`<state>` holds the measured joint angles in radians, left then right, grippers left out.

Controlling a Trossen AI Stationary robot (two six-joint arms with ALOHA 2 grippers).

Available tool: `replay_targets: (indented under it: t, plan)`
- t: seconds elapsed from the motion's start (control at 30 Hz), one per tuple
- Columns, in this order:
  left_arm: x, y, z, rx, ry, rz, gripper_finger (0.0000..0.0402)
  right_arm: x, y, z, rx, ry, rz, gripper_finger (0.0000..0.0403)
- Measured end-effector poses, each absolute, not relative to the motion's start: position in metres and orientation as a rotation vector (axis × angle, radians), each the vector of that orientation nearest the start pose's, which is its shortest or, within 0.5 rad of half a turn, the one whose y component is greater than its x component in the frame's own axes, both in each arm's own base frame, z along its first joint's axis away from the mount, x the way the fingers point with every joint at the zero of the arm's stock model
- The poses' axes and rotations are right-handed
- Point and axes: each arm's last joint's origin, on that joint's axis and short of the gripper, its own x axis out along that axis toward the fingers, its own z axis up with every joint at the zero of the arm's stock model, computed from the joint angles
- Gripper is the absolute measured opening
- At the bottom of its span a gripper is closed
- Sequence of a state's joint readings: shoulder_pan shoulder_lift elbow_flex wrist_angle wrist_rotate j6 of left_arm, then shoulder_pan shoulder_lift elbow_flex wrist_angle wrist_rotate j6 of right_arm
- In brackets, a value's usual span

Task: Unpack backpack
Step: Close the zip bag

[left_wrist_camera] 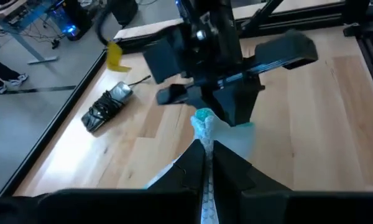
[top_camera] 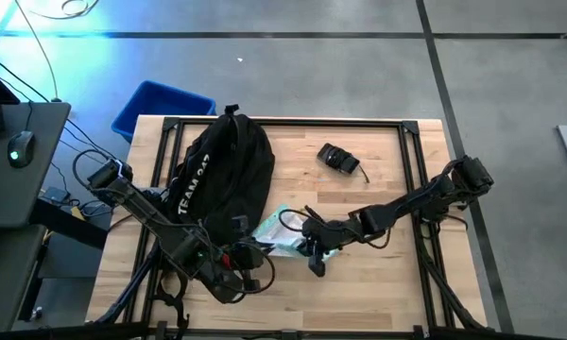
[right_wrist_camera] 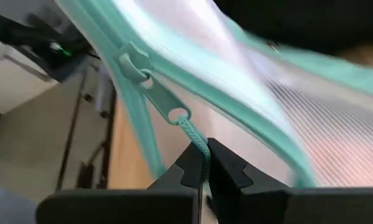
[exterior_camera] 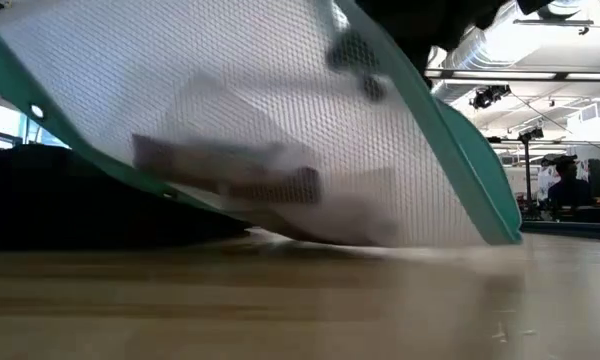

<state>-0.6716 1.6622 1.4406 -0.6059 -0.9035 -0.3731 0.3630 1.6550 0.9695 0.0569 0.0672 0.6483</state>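
Wooden table point(top_camera: 378, 293) on a grey floor, blue bin point(top_camera: 161, 106) off its far-left corner. Backpack point(top_camera: 222, 170) lies on the table's left half. Left gripper point(top_camera: 255, 255), just beside its near end, is clenched on a mesh pouch point(top_camera: 282, 234) (teal-edged). Right gripper point(top_camera: 314, 253) pinches the pouch's zipper cord point(right_wrist_camera: 199, 149).

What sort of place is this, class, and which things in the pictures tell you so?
Probably a robotics lab or workshop: exposed ceiling ducts overhead, a wooden table in a black metal frame, and a side desk carrying a computer mouse.
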Motion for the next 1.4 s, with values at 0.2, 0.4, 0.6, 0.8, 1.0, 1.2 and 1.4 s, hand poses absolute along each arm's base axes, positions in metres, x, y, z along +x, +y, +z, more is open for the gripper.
replay_targets:
  t: [0.2, 0.4, 0.6, 0.8, 1.0, 1.2, 1.4]
  plan:
    - [0.271, -0.198, 0.305, 0.217, 0.620, 0.361, 0.0000, 0.310, 0.116, 0.202, 0.482, 0.827, 0.025, 0.0000]
    - [0.261, -0.194, 0.299, 0.199, 0.688, 0.403, 0.0000, 0.292, 0.113, 0.219, 0.475, 0.906, 0.113, 0.0000]
    - [0.260, -0.192, 0.301, 0.219, 0.651, 0.449, 0.0000, 0.276, 0.124, 0.210, 0.436, 1.070, 0.148, 0.0000]
    - [0.258, -0.193, 0.302, 0.220, 0.649, 0.442, 0.0000, 0.255, 0.129, 0.200, 0.372, 1.243, 0.030, 0.0000]
    - [0.252, -0.194, 0.305, 0.228, 0.654, 0.428, 0.0000, 0.235, 0.137, 0.195, 0.285, 1.367, -0.032, 0.0000]
    - [0.249, -0.193, 0.310, 0.215, 0.642, 0.423, 0.0000, 0.214, 0.145, 0.189, 0.176, 1.416, -0.148, 0.0000]
    - [0.249, -0.194, 0.309, 0.179, 0.661, 0.408, 0.0000, 0.188, 0.139, 0.162, 0.206, 1.523, -0.279, 0.0000]
